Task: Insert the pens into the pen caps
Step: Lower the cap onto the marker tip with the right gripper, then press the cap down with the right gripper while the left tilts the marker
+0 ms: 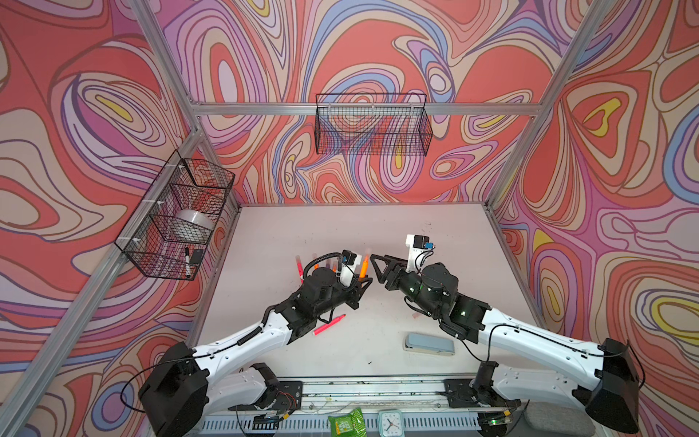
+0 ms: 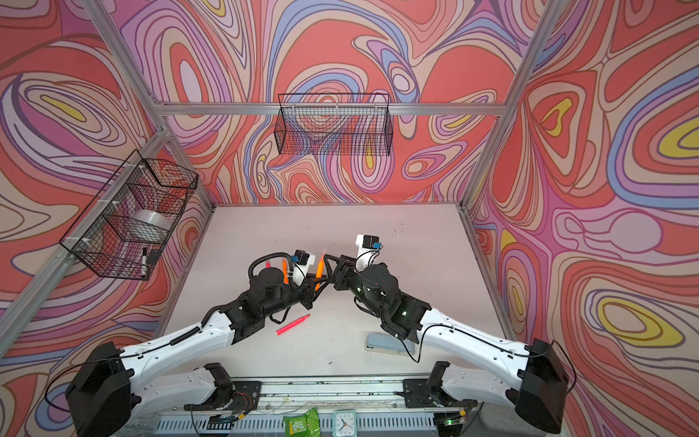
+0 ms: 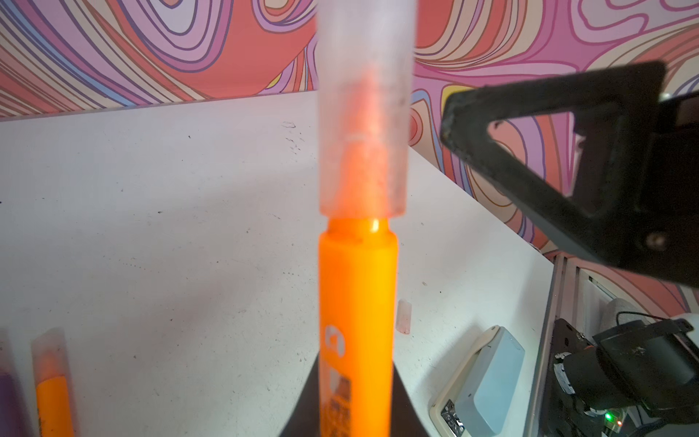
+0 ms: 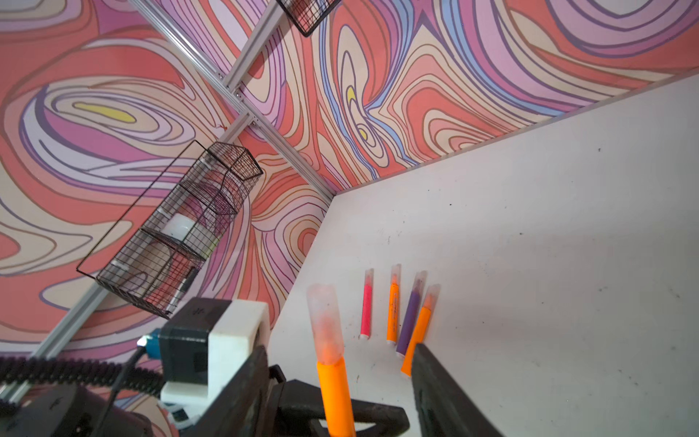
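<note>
The left gripper clamps the orange pen upright above the bench, tip presented upward for capping, with the translucent pen cap nearly seated, while the right gripper stands beside it, jaws apart and empty.

Overhead stereo pair, wrist close-ups, shared table

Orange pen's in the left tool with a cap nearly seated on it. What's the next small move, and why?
Probably close the right tool on the orange pen's cap and press it home: the cap is only nearly seated, the right tool is closing around it.
</note>
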### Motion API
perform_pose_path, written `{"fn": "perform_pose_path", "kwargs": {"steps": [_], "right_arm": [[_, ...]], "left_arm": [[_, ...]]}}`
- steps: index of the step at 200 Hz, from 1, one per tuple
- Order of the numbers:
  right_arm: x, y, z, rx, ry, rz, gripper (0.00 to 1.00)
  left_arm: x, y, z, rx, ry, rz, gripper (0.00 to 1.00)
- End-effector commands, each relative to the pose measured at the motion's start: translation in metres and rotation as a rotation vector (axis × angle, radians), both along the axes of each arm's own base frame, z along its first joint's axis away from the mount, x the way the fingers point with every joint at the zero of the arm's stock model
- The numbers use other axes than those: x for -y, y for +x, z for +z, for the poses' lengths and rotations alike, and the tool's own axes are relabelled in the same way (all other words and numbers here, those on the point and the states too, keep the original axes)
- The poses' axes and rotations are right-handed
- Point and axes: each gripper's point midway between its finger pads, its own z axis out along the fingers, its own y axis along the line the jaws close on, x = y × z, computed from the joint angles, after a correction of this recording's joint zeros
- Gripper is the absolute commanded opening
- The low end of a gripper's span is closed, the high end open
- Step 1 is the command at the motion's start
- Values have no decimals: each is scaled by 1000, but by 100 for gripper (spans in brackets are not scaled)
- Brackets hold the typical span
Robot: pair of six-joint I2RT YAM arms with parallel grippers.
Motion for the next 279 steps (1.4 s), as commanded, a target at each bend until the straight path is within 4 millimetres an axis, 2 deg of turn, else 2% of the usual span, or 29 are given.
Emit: {"fn": "perform_pose_path", "kwargs": {"steps": [1,33,66,120,171,197,219,250,279], "right_arm": [[-4,10,13,-10,-24,-26,52],[-21,19,22,3,-32,7,51],[-21,31,14,-38,-74,-42,49],[-32,37,5,-70,-108,-24,34],[-37,38,5,-75,-137,-8,18],[-35,39,-6,-128,-167,-26,7],[-35,35,-19,-194,-167,-30,0],[-45,27,-40,-262,-178,-7,0],[-56,22,-44,-258,-185,46,0]], "left_arm": [[0,-2,9,50,-11,-13,0],[2,-3,9,59,0,-19,0],[2,-4,10,63,2,-22,0],[3,-5,10,63,5,-24,0],[3,-3,8,61,11,-22,0],[2,-2,8,63,19,-8,0],[-8,9,6,62,64,70,0],[-19,18,12,107,114,148,0],[-25,23,28,119,113,195,0]]}}
